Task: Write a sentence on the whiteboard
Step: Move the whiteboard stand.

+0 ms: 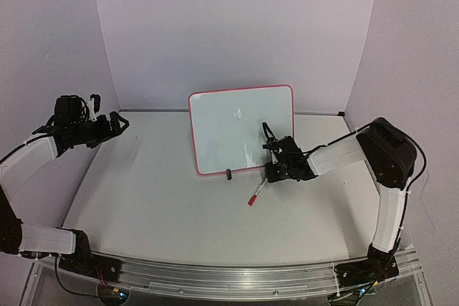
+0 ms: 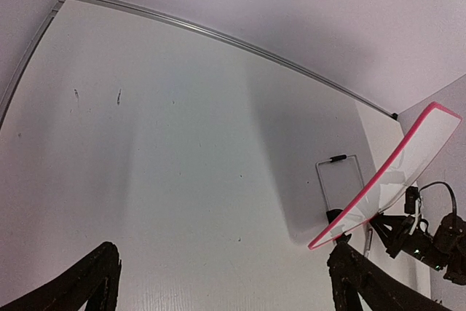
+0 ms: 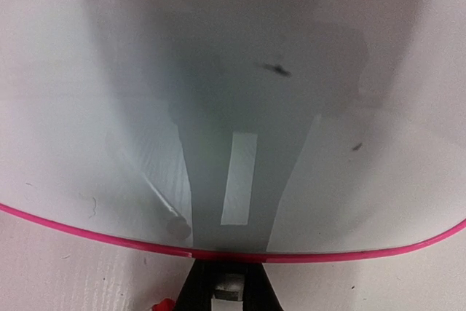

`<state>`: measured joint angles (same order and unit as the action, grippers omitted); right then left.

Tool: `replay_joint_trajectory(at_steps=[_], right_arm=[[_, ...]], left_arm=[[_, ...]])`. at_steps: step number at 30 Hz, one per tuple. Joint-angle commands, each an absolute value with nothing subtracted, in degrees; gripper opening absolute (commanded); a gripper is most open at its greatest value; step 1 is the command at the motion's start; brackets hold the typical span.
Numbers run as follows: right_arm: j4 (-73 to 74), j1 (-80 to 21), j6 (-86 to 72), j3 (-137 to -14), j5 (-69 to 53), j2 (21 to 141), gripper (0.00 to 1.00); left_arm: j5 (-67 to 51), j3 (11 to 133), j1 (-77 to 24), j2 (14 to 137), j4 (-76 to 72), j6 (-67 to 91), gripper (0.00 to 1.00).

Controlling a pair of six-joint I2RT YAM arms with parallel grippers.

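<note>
Left gripper (image 2: pixel 226 253): raised at the left of the bench, well apart from the board. In its wrist view I see the two black fingers (image 2: pixel 98 282) spread wide with only bench between them.
Right gripper (image 1: pixel 276 163): low and close against the lower right part of the board's face. I cannot tell whether its jaws are together or apart.
Board: the small rectangular whiteboard with rounded corners and a thin red-pink frame (image 1: pixel 237 130) stands near the middle of the light grey bench (image 1: pixel 158 206), leaning back. One small black clip foot (image 1: pixel 229 174) shows under its lower edge. From the left wrist I see the whiteboard nearly edge-on (image 2: pixel 397 172).
Board surface: close up, the right wrist view shows the white face (image 3: pixel 131 107) with a few small dark marks (image 3: pixel 277 71). I cannot read any words in them.
Black shape: a dark wedge (image 3: pixel 196 289) sits at bottom centre of the right wrist view, touching the frame's lower edge. I cannot tell if it is a foot or fingers.
Marker: a thin white marker with a red end (image 1: pixel 257 193) slants down from under the right gripper, red end nearest me. Held or lying on the bench, I cannot tell.
Behind the board: a thin wire loop with a short black sleeve (image 2: pixel 337 158) lies on the bench.
</note>
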<state>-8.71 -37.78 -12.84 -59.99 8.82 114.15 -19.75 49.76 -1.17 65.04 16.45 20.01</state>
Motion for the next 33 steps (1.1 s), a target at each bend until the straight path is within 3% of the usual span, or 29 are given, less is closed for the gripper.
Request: replay_joint_trajectory(at_steps=[1,5,7,10,18,22,27,33], right_arm=[[-7.9,-39.3,-14.3,-58.7,2.0,113.0,0.05],[-5.8,-39.4,-17.6,-58.3,2.4,109.6,0.51],[-4.7,-39.3,-19.7,-57.5,2.9,107.9,0.61],[-2.6,-39.4,-23.9,-55.4,5.0,104.7,0.67],[11.7,-41.0,-36.1,-58.9,6.0,99.7,0.65],[21.8,-43.0,-41.3,-66.5,6.2,102.4,0.58],[26.5,-45.3,-45.6,-71.6,5.4,106.2,0.56],[31.6,-47.8,-46.5,-79.7,6.5,113.1,0.46]], left_arm=[[-20.6,49.6,-1.1,64.6,14.7,19.8,0.99],[-20.6,49.1,-1.1,64.5,14.9,19.7,1.00],[-20.6,48.9,-1.1,64.4,15.0,19.7,1.00],[-20.4,48.5,-1.1,64.0,15.0,19.8,1.00],[-21.5,47.3,-1.1,63.4,15.6,18.5,0.99],[-21.3,46.3,-1.1,62.2,15.9,19.1,1.00],[-22.0,45.5,-1.1,60.9,15.3,20.3,1.00],[-23.9,45.3,-1.1,61.3,15.1,20.1,0.99]])
